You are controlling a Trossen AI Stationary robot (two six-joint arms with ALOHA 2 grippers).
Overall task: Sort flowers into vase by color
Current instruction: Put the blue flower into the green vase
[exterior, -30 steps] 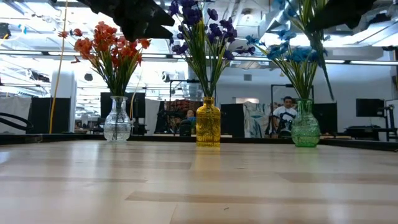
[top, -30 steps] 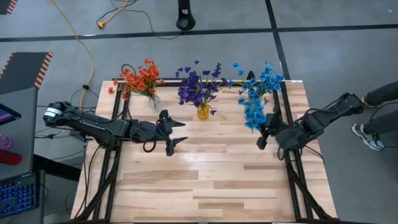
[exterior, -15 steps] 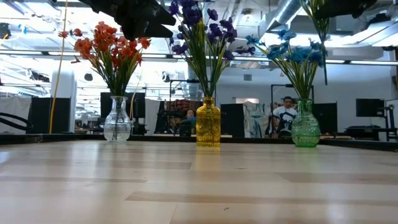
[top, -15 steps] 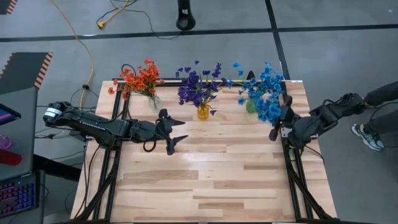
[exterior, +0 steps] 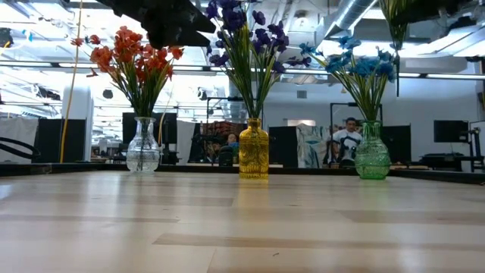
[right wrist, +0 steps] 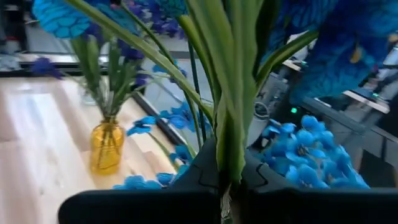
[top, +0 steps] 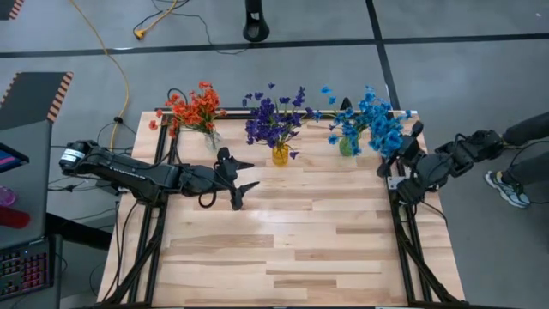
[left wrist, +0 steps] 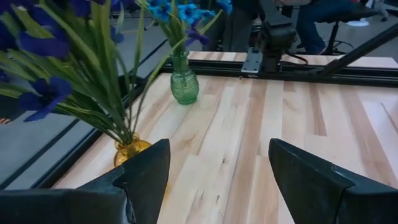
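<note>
Pale wooden plank tabletop point(top: 283, 249) with a black metal frame, seen against a grey workshop floor; three small vases stand in a row along its far edge. Clear glass vase point(exterior: 142, 145) holds the orange-red artificial sprigs point(exterior: 135, 59), amber glass vase point(exterior: 254, 149) holds the dark purple sprigs point(exterior: 244, 38), and green glass vase point(exterior: 372, 152) holds a cluster of bright blue sprigs point(exterior: 362, 67). No loose flowers show on the bare boards, so the sorting appears nearly finished; judged from these views, what remains is one further blue sprig point(top: 383, 130), with thin green stems, not yet in a vase. Right gripper point(top: 403, 154), at the table's right edge just beside the green vase, is clamped tight on that sprig's stems, as the right wrist view shows, the stems point(right wrist: 231, 124) rising straight out between the closed fingers. The held blossoms lie above and close to the blue cluster in the vase, the stem ends off to its right and well above the vase mouth. Left gripper point(top: 238, 183) waits with its fingers spread wide over the left-centre boards, holding nothing, near the amber vase.
</note>
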